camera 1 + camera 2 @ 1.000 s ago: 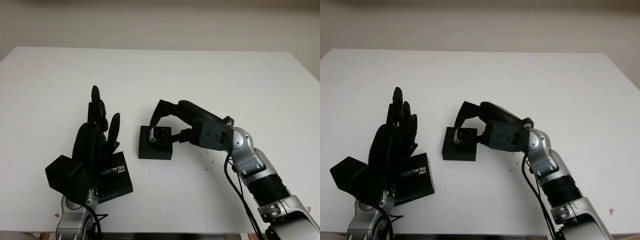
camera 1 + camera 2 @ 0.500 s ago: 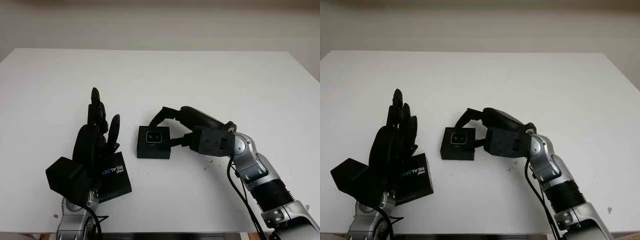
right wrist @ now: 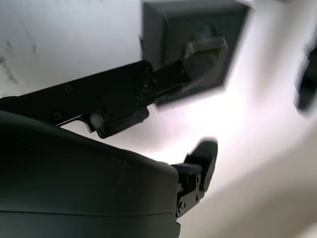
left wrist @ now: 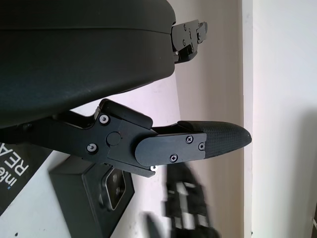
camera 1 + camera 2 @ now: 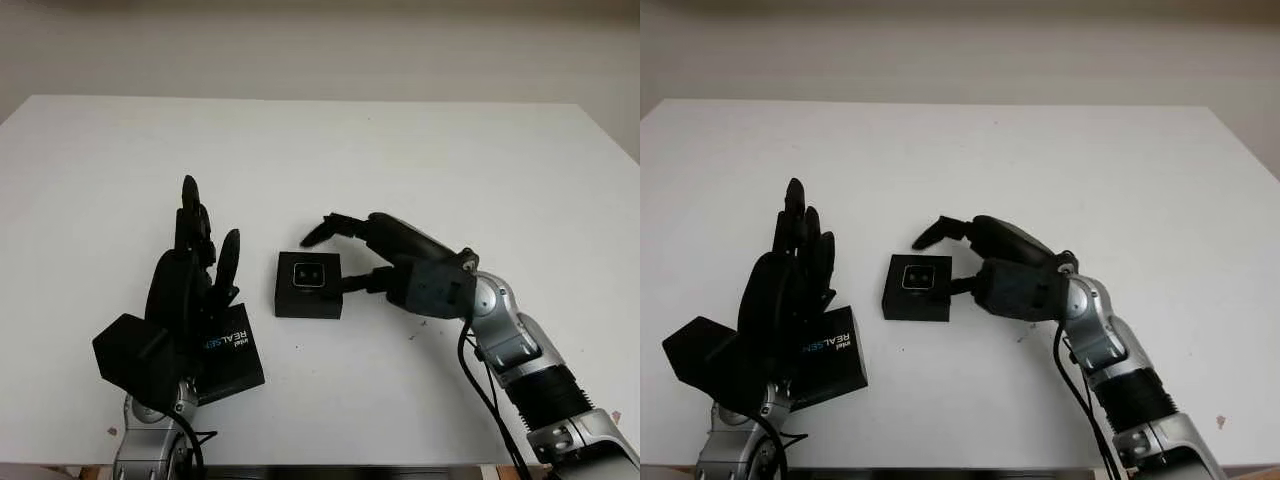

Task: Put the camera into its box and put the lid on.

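Note:
A small black open box (image 5: 309, 300) sits at the table's middle, and the silver-faced camera (image 5: 308, 272) lies inside it, lens side up. My right hand (image 5: 335, 262) is open just right of the box, one finger (image 5: 318, 233) reaching past its far corner and the thumb (image 5: 358, 283) at its right side, holding nothing. The right wrist view has the box (image 3: 163, 22) and camera (image 3: 205, 54) beyond that thumb. The black lid (image 5: 232, 352), printed REALSENSE, lies flat at front left. My left hand (image 5: 207, 225) stands open and upright over it, hiding its left part.
The white table (image 5: 420, 160) runs wide behind and to the right of the box. Its front edge (image 5: 350, 464) is close to the lid. A black cable (image 5: 478, 385) hangs along my right forearm.
The right hand set the camera down into the box, let go and opened, drawing back a little to the right. The left hand and lid have not moved.

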Controlling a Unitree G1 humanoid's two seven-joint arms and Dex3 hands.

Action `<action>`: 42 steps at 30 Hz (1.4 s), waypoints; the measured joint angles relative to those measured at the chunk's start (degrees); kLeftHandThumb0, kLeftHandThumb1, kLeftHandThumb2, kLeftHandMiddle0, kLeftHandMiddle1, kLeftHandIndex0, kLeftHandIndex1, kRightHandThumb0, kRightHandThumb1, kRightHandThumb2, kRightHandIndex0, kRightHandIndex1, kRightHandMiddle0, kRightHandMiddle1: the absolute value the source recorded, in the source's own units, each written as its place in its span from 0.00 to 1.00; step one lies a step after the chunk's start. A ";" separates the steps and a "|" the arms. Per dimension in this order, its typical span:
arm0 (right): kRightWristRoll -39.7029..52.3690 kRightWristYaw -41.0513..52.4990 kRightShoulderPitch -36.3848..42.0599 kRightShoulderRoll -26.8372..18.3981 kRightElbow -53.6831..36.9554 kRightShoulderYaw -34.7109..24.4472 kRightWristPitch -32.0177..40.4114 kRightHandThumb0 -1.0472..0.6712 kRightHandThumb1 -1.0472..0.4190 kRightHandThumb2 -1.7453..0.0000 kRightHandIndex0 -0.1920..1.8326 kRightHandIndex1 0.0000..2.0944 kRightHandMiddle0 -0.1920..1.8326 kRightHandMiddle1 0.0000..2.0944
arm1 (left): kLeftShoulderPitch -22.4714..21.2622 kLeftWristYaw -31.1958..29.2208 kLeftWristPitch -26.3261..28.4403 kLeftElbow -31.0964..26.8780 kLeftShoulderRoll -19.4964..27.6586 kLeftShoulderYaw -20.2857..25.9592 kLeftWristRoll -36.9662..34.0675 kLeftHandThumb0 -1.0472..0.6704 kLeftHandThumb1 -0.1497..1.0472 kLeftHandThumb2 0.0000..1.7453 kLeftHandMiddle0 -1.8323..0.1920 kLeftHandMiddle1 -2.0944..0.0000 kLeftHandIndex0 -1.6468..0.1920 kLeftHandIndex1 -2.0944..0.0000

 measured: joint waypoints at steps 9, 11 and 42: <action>11.16 -1.18 -0.13 3.13 -11.57 -7.87 14.55 0.19 0.00 0.78 0.12 0.03 0.10 0.07 | 0.62 -1.01 -1.34 -5.74 3.79 3.93 0.07 0.19 1.00 0.25 0.98 0.98 0.99 0.99; 12.45 -2.16 -0.24 3.64 -12.22 -9.09 16.24 0.21 0.00 0.76 0.12 0.03 0.10 0.07 | 1.68 -2.25 -0.93 -8.39 6.28 5.97 0.06 0.17 1.00 0.20 0.94 0.97 0.95 0.97; 27.16 -4.57 -2.71 6.18 -8.38 -17.89 26.13 0.23 0.00 0.67 0.05 0.00 0.00 0.11 | 15.61 -29.25 4.06 -20.97 36.19 10.98 18.50 0.10 0.89 0.03 0.94 0.98 0.96 0.98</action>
